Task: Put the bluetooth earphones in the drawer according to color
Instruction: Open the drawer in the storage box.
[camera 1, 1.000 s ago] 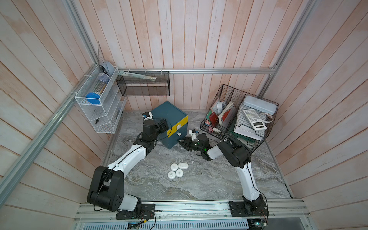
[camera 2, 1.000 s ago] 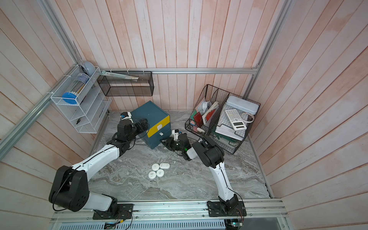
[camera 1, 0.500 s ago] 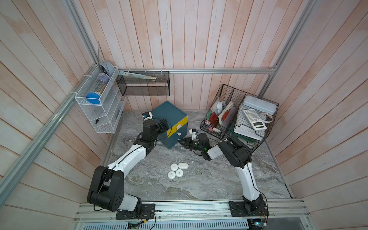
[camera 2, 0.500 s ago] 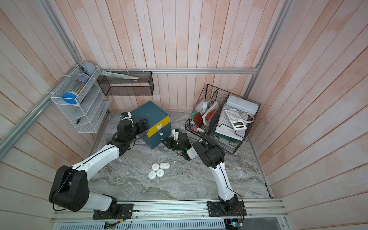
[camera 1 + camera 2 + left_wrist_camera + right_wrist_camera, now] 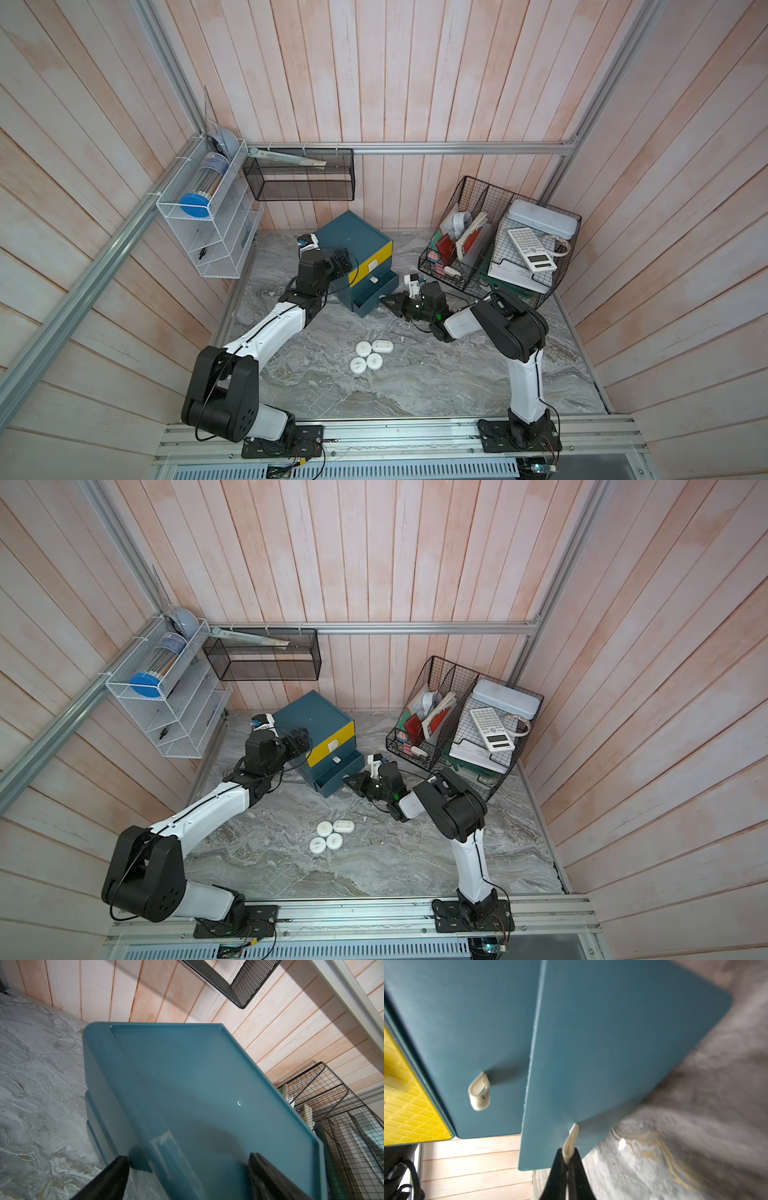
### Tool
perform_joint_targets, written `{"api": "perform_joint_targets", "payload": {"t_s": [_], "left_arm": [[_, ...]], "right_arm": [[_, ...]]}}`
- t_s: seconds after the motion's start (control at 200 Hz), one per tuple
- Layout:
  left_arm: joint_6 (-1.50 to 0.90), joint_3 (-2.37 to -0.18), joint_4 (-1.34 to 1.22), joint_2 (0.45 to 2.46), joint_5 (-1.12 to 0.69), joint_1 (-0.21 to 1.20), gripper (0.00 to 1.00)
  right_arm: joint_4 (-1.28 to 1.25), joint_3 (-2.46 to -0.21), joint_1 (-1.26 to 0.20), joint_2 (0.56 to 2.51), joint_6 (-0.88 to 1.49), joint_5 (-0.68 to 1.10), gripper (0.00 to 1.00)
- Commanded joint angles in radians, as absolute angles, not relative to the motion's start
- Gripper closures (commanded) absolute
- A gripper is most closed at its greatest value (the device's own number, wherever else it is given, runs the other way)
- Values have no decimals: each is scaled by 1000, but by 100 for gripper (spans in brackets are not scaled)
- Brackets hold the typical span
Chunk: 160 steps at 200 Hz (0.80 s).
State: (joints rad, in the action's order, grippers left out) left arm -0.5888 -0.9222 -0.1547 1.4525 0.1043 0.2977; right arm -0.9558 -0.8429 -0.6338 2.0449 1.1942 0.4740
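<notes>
Teal drawer juts lengthwise toward right gripper.

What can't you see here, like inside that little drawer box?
- Bottom drawer: inside is only a dark gap in both top views; right wrist view shows just its front.
- Handle: its end hidden by the shut right gripper.
- Earphones: markings too small in top views.
- Left gripper: jaws cut off by left wrist view's edge.
- Table: blurred, right wrist view.
</notes>
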Motion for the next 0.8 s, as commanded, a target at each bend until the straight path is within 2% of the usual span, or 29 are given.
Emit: {"api": "perform_joint_targets", "payload": {"t_s": [0.0,0.455,0.77,0.795], "left_arm": [[-536,-853,44,1485,100,321,5],[-533,-844,40,1473,132,319,6],[-537,-825,22,1429,133,319,5],[-538,-819,16,1417,131,319,5]], "right_arm": [[-869,-794,-638,1967,1120,422,100],[-668,-665,-639,1796,987,355,100],[-549,-684,-638,1762,896,386,100],[-543,-687,-638,1757,891,388,94]]}}
